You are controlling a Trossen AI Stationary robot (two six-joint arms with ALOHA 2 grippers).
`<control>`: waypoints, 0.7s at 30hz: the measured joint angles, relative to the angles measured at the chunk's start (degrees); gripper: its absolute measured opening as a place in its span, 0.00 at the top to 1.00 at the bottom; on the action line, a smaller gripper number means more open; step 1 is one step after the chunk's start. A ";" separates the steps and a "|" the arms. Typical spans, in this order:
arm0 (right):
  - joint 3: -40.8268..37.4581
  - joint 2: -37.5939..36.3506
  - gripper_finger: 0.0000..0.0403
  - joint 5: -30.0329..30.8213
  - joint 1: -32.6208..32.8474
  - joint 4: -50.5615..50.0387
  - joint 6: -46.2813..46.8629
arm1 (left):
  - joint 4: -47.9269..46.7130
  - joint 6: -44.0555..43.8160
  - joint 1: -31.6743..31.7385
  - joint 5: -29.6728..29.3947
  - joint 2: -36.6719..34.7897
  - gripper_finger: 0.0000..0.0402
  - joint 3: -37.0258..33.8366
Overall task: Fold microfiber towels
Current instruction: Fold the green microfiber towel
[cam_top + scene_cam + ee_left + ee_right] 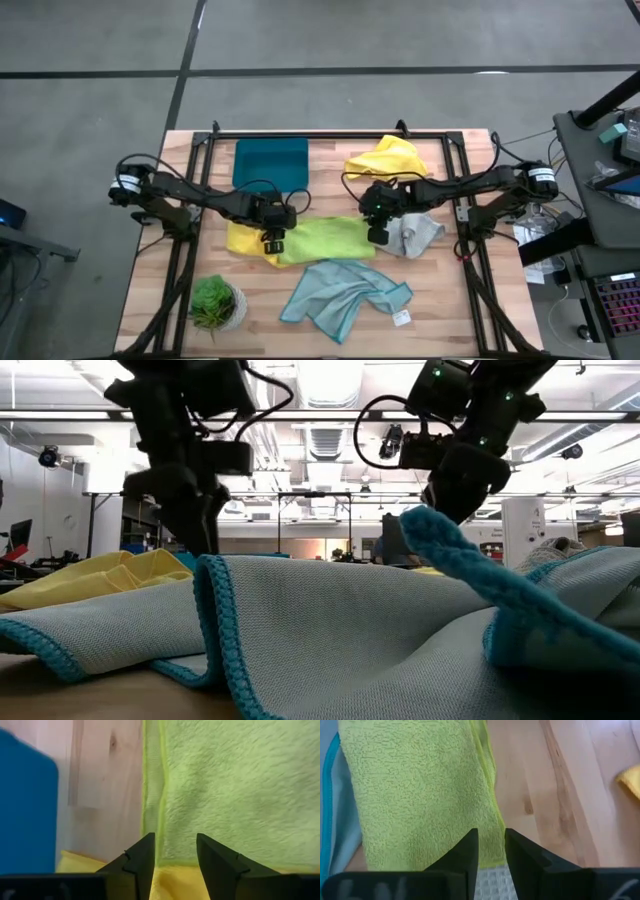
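So the table (320, 300) is a light wood butcher-block top with a black metal frame bolted around it, sitting on a grey concrete floor (100, 60) with dark seams running across. The lime towel (322, 240) is lying flat-ish in the middle, folded over into a strip. Its left end overlaps a yellow towel (243, 240) and its right end reaches the grey towel (412, 232). The left gripper (273, 243) hangs just over the lime towel's left end with its fingers (140, 862) spread apart, nothing between them, and in its wrist cam you can see the lime edge and yellow cloth underneath. The right gripper (379, 234) is over the lime towel's right end, fingers (465, 855) parted with a narrow gap, also not pinching anything as far as I can tell. The second yellow towel (385, 158) is bunched up near the back edge, right of the teal tray (270, 163). The blue towel (343, 292) is crumpled toward the front, with a small white tag (402, 318) beside it, and it fills most of the low cam. The little plant (214, 303) sits at the front left corner. Behind the table it's a big open workshop with ceiling lights (330, 375) and shelving. There's a dark desk (600, 200) with gear off to the right.
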 joint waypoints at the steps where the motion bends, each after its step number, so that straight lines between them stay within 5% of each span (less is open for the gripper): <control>1: -0.13 0.45 0.79 -0.01 0.00 0.80 -0.33 | 0.74 0.02 0.11 -0.03 0.00 0.68 -0.54; 21: -0.28 8.60 0.85 -0.34 -2.05 2.91 -5.00 | 8.87 -1.58 1.42 -0.21 0.20 0.72 -6.44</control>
